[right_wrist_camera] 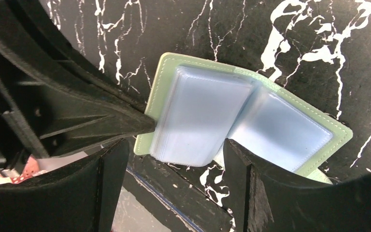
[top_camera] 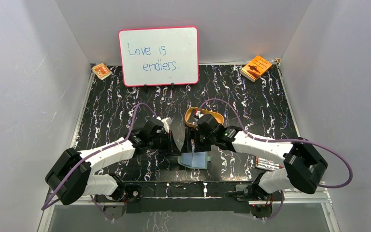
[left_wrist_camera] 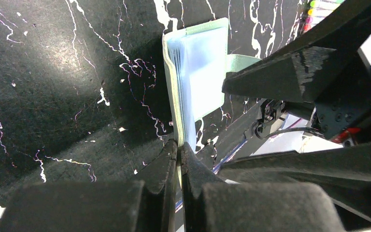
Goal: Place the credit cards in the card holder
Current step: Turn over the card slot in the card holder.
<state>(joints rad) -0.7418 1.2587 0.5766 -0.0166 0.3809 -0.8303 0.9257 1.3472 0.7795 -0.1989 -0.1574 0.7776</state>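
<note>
My left claw pinches the open card holder by its cover edge; my right claw, spread, straddles its pockets.

Our left arm and right arm reach inward, nearly meeting; left gripper pinched tight, right gripper spread wide.

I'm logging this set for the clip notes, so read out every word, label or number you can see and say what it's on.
"Love is endless." is handwritten on the whiteboard.
Print on the orange booklet at the back right: too small to read.
Print on the smaller orange booklet at the back left: too small to read.
No writing shows on the card holder in either wrist view.
</note>
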